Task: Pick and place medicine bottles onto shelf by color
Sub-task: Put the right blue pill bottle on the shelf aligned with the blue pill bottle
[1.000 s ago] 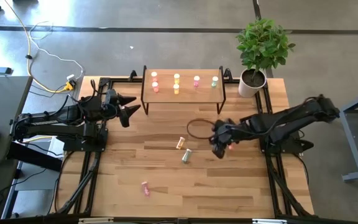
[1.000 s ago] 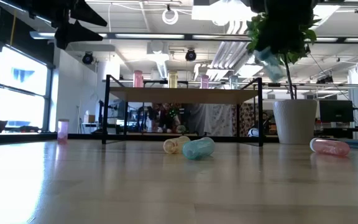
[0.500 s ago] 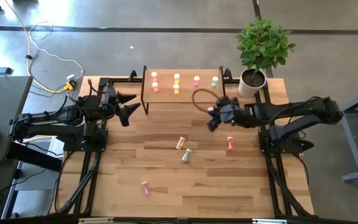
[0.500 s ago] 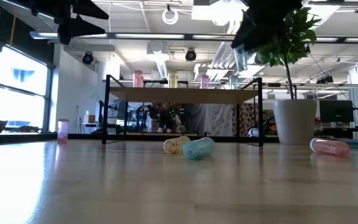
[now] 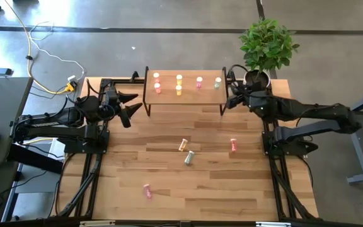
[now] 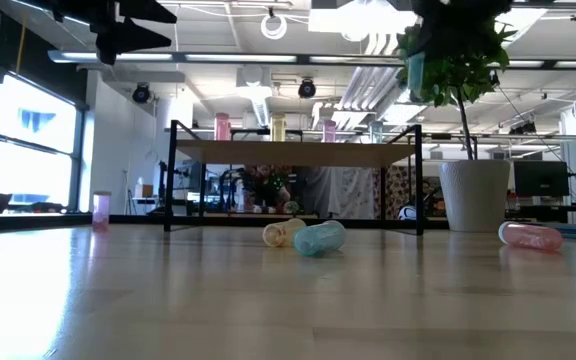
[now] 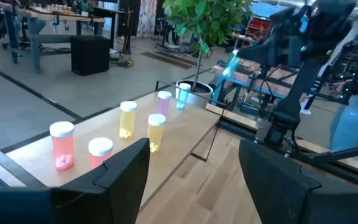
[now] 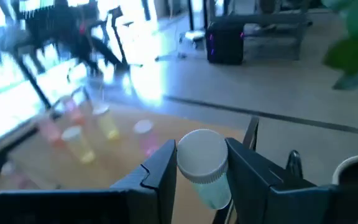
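A pale green bottle [image 8: 205, 168], white cap toward the wrist camera, is being held between the fingers of the right gripper [image 5: 234, 96], which are narrowed onto it. In the low view the bottle [image 6: 415, 70] is seen hanging roughly upright, well above the table and above the level of the shelf top.

In the high view the gripper is being held just off the right end of the shelf [image 5: 188, 91], near the potted plant [image 5: 266, 47]. The shelf top therefore lies to the left of the held bottle and below it. The nearest bottle already standing there is the pale green one [image 5: 217, 82] at the right end of the back row; placement beside it is judged to be the coming move. The bottle's long axis is being kept close to vertical, so a short travel leftward over the shelf followed by a descent is likely called for.

Further along the shelf, pink [image 5: 199, 82], yellow [image 5: 179, 80] and red-orange [image 5: 157, 78] bottles are standing in colour groups. Four bottles are lying on the table: one yellow [image 5: 182, 145], one pale green [image 5: 188, 157], two pink [image 5: 233, 145] [image 5: 147, 190].

The left gripper [image 5: 131, 106] is waiting with fingers spread wide, holding nothing, off the shelf's left end; it is much the farther from the green slot.
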You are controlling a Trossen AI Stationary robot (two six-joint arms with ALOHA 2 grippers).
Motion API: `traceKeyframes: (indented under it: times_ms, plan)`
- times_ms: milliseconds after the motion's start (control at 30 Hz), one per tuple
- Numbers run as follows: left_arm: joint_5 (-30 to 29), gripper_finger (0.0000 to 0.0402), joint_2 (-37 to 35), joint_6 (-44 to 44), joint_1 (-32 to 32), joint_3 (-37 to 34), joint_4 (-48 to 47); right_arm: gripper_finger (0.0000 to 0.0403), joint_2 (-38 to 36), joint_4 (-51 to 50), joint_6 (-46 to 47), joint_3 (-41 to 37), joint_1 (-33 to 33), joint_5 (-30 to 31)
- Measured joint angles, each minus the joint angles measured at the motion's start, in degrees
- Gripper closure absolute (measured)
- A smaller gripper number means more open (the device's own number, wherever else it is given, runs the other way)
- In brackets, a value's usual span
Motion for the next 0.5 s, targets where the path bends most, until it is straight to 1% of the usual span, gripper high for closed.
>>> traceKeyframes:
  times_ms: [67, 167, 233, 300, 500]
  plan:
    - [-0.1, 0.0163, 0.0, 0.3, 0.0, 0.0, 0.0, 0.0295, -1.1, 12.1, -1.1, -6.4, -1.0, -1.2]
    - [-0.1, 0.0163, 0.0, 1.4, 0.0, 0.0, 0.0, 0.0295, -1.1, 32.8, -7.4, -14.8, -2.3, -8.3]
    - [-0.3, 0.0163, 0.0, 1.4, 0.0, 0.0, 0.0, 0.0295, -0.4, 41.7, -10.4, -18.8, -3.3, -11.3]
    - [-0.5, 0.0163, 0.0, 1.3, 0.0, 0.0, 0.0, 0.0295, 0.4, 45.0, -11.9, -21.2, -4.2, -12.9]
    - [-0.5, 0.0163, 0.0, 1.0, 0.0, 0.0, -0.1, 0.0295, 3.6, 43.9, -17.4, -21.1, -5.7, -19.3]
